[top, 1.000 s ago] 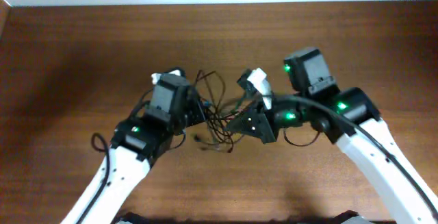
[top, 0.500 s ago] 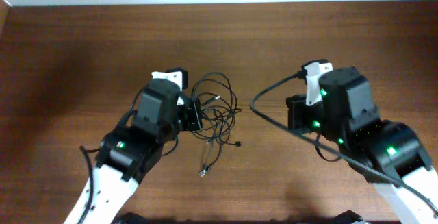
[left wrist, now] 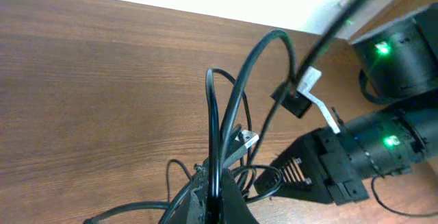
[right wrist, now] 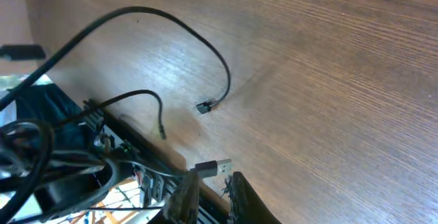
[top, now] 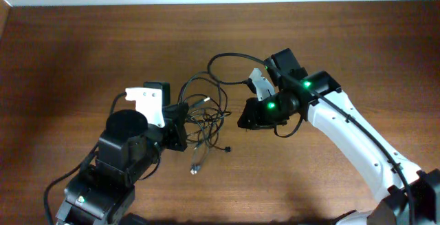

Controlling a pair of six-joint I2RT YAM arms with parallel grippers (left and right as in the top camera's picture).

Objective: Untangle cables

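Left gripper (left wrist: 213, 203), clamped on the cables (left wrist: 213, 128) at frame centre, risks cinching crossed loops tighter if it pulls hard.

Left arm (top: 96, 184): black links enter from the lower-left edge and reach up and to the right.
Left wrist (top: 127, 132): round black housing, seen from above.
Left gripper (top: 177, 125): points right toward the table's middle; jaws pressed together, pinching the thin black cables (left wrist: 209, 128).
Right arm (top: 357, 149): white link enters from the lower-right corner and slants up and to the left.
Right wrist (top: 289, 101): black housing, bent leftward and down, with green lights (top: 307, 84) lit.
Right gripper (top: 246, 117): points left; its fingers (right wrist: 243, 196) stand a narrow gap apart.
Spacing: the two grippers face each other, near but apart.
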